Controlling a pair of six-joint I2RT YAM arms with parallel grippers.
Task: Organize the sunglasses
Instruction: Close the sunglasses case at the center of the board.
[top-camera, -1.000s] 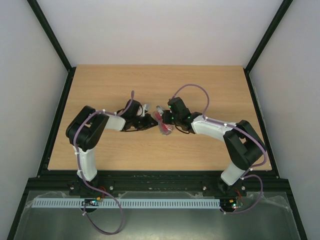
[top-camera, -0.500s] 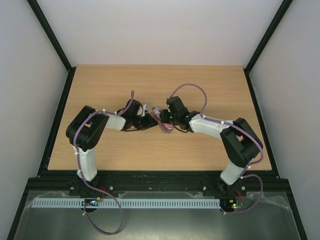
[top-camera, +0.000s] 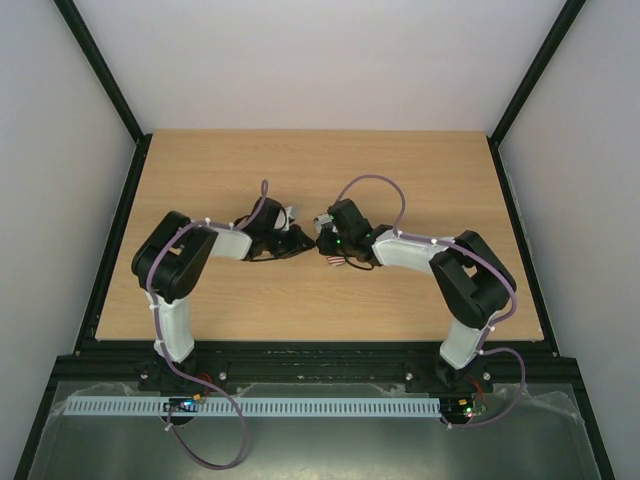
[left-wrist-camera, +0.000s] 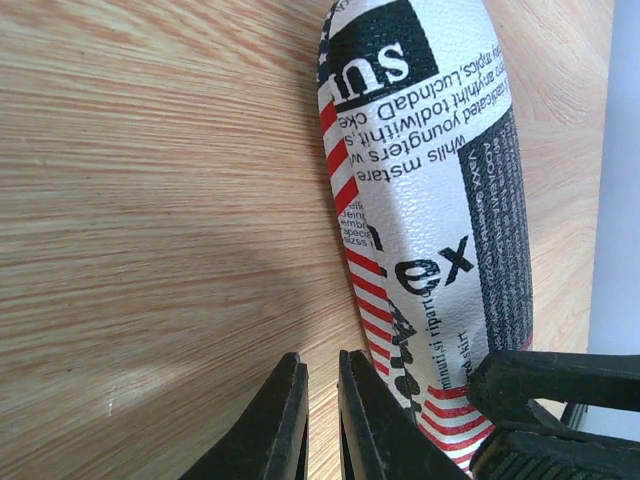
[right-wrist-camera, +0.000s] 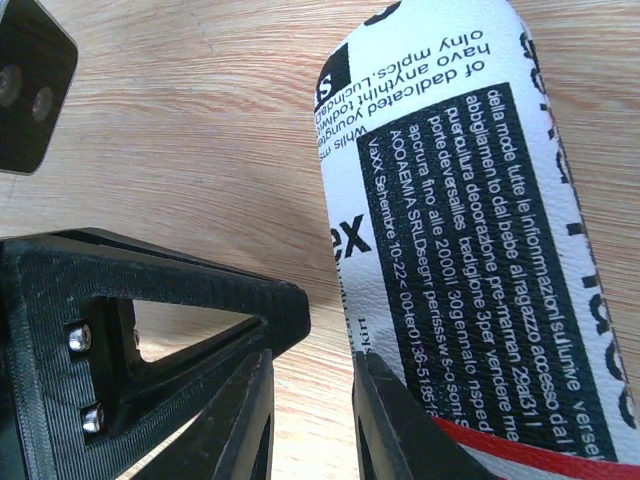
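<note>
Right gripper (right-wrist-camera: 312, 385), now farther left, over the mostly hidden case (left-wrist-camera: 430, 200).

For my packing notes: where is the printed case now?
The case lies on the table, near its middle, just right of the left pincer and the right pincer in their wrist views.

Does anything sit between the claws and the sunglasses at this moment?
No sunglasses show in any view. The only thing beside the left claw and right claw is the printed case, which looks shut. If the glasses are inside, the case itself stands in the way; the pictures cannot settle that.
</note>
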